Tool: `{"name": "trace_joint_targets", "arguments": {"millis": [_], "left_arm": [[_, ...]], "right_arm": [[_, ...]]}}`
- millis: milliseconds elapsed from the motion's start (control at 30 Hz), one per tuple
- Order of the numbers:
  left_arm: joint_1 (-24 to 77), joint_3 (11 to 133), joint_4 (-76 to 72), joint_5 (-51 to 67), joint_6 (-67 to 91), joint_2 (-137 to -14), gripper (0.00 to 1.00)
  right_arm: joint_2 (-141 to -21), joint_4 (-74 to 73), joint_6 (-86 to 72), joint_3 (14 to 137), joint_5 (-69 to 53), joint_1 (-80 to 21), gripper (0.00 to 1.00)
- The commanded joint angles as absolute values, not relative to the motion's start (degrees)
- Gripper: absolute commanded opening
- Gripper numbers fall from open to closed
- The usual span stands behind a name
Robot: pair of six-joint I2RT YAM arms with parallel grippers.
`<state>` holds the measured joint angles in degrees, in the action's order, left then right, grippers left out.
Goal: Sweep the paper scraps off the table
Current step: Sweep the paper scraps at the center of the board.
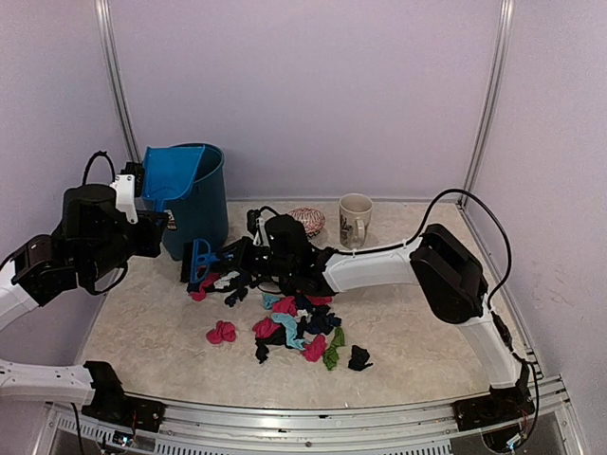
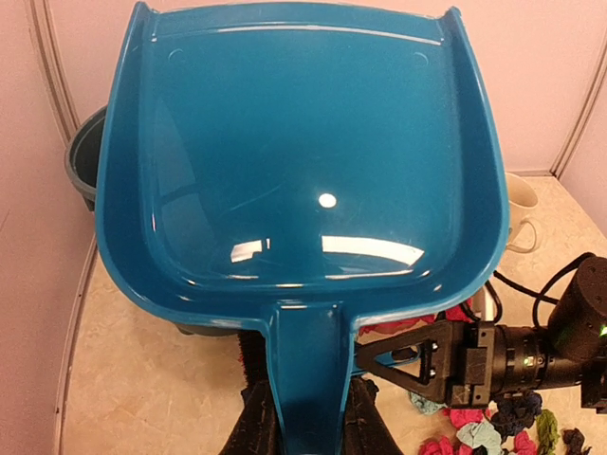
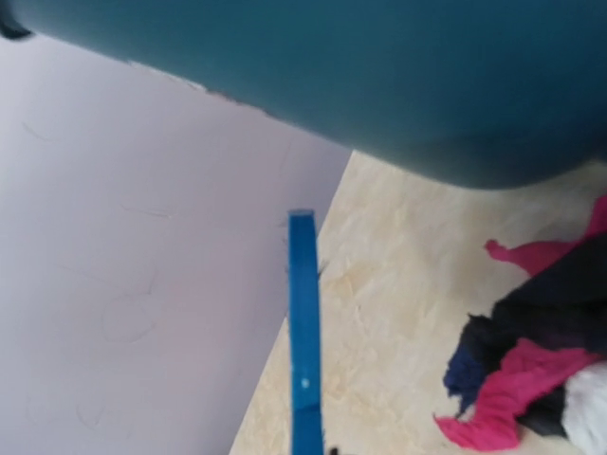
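The paper scraps (image 1: 299, 322) lie in a loose pile of pink, black, light blue, navy and green wads on the middle of the table (image 1: 427, 351). Some also show in the left wrist view (image 2: 484, 431) and the right wrist view (image 3: 536, 370). My left gripper (image 1: 144, 204) is shut on the handle of the blue dustpan (image 2: 303, 161) and holds it tilted over the blue bin (image 1: 199, 204); the pan looks empty. My right gripper (image 1: 220, 258) is shut on the small blue brush (image 1: 199, 262), low at the pile's left edge beside the bin. The brush also shows in the right wrist view (image 3: 303, 332).
A cream mug (image 1: 355, 220) and a small pink patterned bowl (image 1: 306, 221) stand at the back of the table. The bin sits at the back left against the wall. Pale walls close off three sides, and the silver frame edge (image 1: 332, 412) runs along the front.
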<state>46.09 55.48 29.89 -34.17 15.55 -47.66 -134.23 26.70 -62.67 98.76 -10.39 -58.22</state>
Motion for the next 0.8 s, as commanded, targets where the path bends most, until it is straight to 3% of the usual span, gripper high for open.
{"name": "trace_joint_targets", "arguments": {"millis": [0, 233, 400, 767], "left_arm": [[44.56, 54.54, 27.16, -30.34, 14.94, -47.02, 0.0], [43.22, 54.06, 26.9, -27.73, 15.12, -47.37, 0.0], [42.76, 53.82, 26.88, -27.01, 15.03, -47.46, 0.0], [42.44, 53.59, 26.81, -26.9, 14.92, -47.41, 0.0]], "right_arm": [[-140.93, 22.84, -65.61, 108.41, -11.39, -59.25, 0.0], [-148.01, 16.41, -66.73, 117.58, -8.9, -59.23, 0.0], [-148.87, 13.37, -66.75, 117.33, -7.3, -58.4, 0.0], [-133.6, 21.64, -66.93, 89.06, -3.65, -53.31, 0.0]]}}
